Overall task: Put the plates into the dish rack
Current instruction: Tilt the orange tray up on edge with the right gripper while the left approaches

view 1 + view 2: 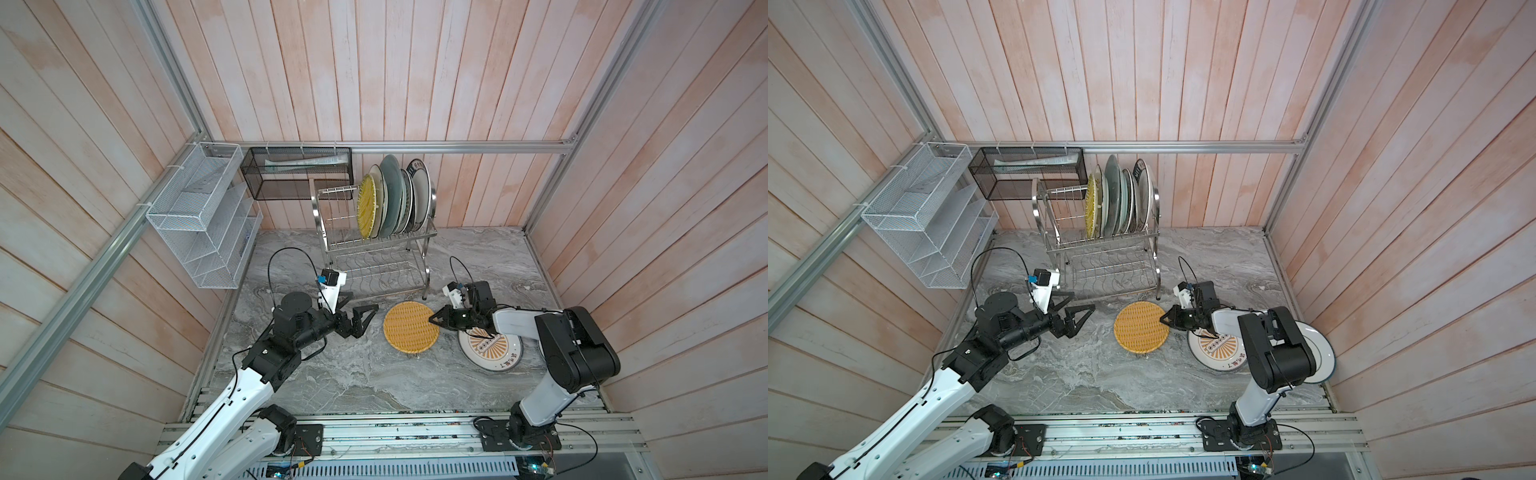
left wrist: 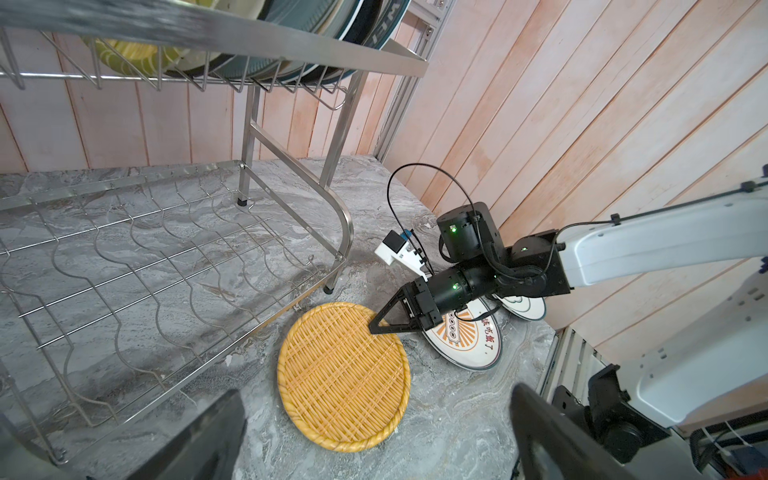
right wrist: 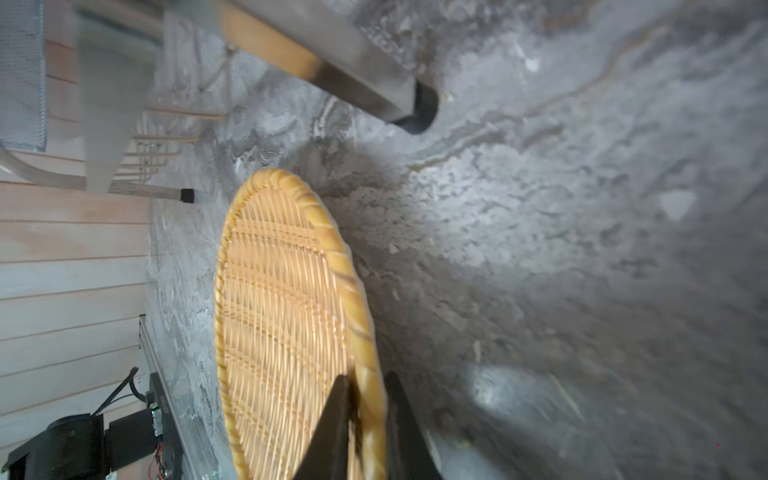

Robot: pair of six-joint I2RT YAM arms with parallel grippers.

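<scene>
right claw (image 1: 431, 321): low at centre-right in both top views, and there it was, pinched on the right-hand rim of the woven plate (image 1: 409, 330). The right wrist view showed that rim wedged between its two fingers (image 3: 332, 424).
left claw (image 1: 365, 301): left of centre in both top views, spread as wide as it goes, nothing in it. It pointed across at the woven plate and sat clear of it.
woven plate: centre of the frame, on the bench (image 1: 332, 374), just in front of the rack's feet. Whether the pinched edge had left the bench could not be told.
sunburst plate (image 1: 492, 351): flat on the bench, just right of the woven plate, half hidden under the right arm.
blue-rimmed plate (image 1: 1323, 353): further right again in a top view, peeking out from behind the right arm.
rack (image 1: 374, 249): upper middle of the frame, at the back of the bench against the plank wall.
racked plates (image 1: 392, 199): a tight row standing on edge in the rack's top tier, crowded toward its right end. The yellow plate (image 1: 367, 205) closed the row on the left.
</scene>
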